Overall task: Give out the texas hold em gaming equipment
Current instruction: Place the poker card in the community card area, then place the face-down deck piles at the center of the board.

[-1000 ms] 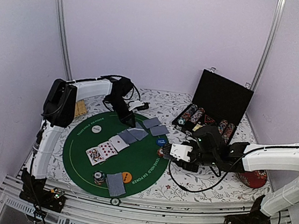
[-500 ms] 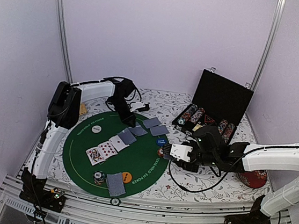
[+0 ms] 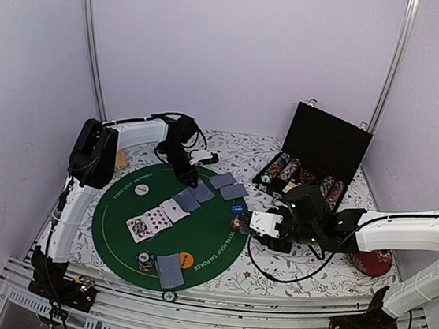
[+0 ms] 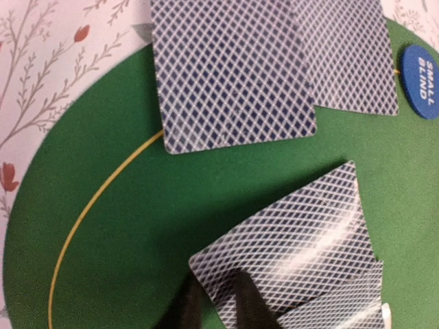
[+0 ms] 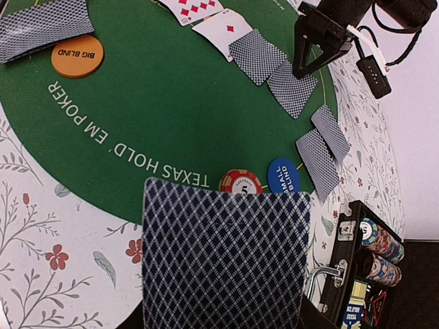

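On the green round mat [image 3: 117, 224] lie face-up cards [image 3: 149, 224], two face-down cards [image 3: 186, 200], and a face-down pair [image 3: 228, 186] farther back. My left gripper [image 3: 190, 175] stands over the rear card [image 4: 295, 240] with its jaws slightly apart. One fingertip [image 4: 247, 301] is over the card's corner and the other is over the mat. My right gripper [image 3: 259, 223] is shut on a stack of cards [image 5: 226, 253] at the mat's right edge. Just ahead of the stack are a red chip [image 5: 240, 181] and the blue small-blind button [image 5: 283, 175].
An orange big-blind button [image 3: 186, 259], a chip stack [image 3: 145, 261] and face-down cards [image 3: 169, 271] lie at the mat's near edge. A white button [image 3: 142, 190] lies at its left. An open black chip case [image 3: 316, 156] stands back right. A red disc [image 3: 371, 263] is far right, and a bamboo mat [image 3: 118, 159] far left.
The left arm's shoulder and elbow have swung a little to the right, and the face-down card under its fingers now sits slightly farther back. The right arm has not moved.
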`<state>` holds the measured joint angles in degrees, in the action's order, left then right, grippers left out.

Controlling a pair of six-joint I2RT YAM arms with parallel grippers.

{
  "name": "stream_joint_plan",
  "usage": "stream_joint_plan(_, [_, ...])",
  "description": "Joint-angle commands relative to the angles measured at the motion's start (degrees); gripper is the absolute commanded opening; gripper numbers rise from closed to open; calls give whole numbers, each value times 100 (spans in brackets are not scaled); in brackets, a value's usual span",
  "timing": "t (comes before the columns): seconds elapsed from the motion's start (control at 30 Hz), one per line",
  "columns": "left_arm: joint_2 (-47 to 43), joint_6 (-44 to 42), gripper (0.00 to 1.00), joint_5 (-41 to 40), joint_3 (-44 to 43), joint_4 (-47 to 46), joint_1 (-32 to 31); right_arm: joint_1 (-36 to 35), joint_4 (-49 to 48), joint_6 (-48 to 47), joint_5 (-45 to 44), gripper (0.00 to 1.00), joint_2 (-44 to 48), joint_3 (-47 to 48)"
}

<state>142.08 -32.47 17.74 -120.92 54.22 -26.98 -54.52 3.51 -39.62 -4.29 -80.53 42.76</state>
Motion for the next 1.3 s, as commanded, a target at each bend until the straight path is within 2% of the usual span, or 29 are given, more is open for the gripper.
stream_joint_plan(0.0, [-289, -41, 34, -425, 109, 30, 3, -9, 153, 71, 164, 45, 75, 84])
stream_joint_plan(0.13, [-621, 109, 53, -578, 178, -18, -16, -14, 602, 20, 351, 45, 80, 97])
stream_joint_plan(0.23, [-1007, 251, 60, -603, 333, -269, -50, -14, 1058, -28, 724, 45, 95, 80])
stream_joint_plan(0.37, [-1672, 851, 67, -451, 711, -722, -53, -9, 1542, 96, 1325, 45, 48, -12])
stream_joint_plan(0.47, [-2442, 1527, 71, -294, 1617, -1541, -69, -2, 1744, 129, 1451, 45, -85, -165])
stream_joint_plan(0.7, [-4584, 3050, 77, -912, 4498, -3465, -75, 49, 1883, -7, 1412, 45, -537, -318])
stream_joint_plan(0.8, [-5287, 3456, 79, -1192, 5404, -3920, -47, 79, 1921, -19, 1375, 44, -786, -254])
stream_joint_plan(0.93, [-5877, 3663, 80, -1720, 6036, -4083, -13, 115, 2013, -72, 1365, 46, -1035, -187])
stream_joint_plan(1.03, [-6165, 3768, 81, -2027, 6291, -4077, 7, 114, 2110, -73, 1280, 57, -1127, -155])
stream_joint_plan(1.1, [-6379, 3815, 82, -2191, 6425, -4129, 14, 110, 2157, -52, 1157, 78, -1114, -131])
stream_joint_plan(1.13, [-6476, 3825, 83, -2252, 6484, -4161, 17, 111, 2181, -40, 1100, 92, -1087, -116])
stream_joint_plan(1.17, [-6569, 3834, 84, -2334, 6538, -4203, 25, 110, 2195, -38, 1051, 100, -1039, -108])
stream_joint_plan(1.27, [-6727, 3840, 86, -2479, 6619, -4228, 56, 116, 2269, -52, 936, 99, -855, -21])
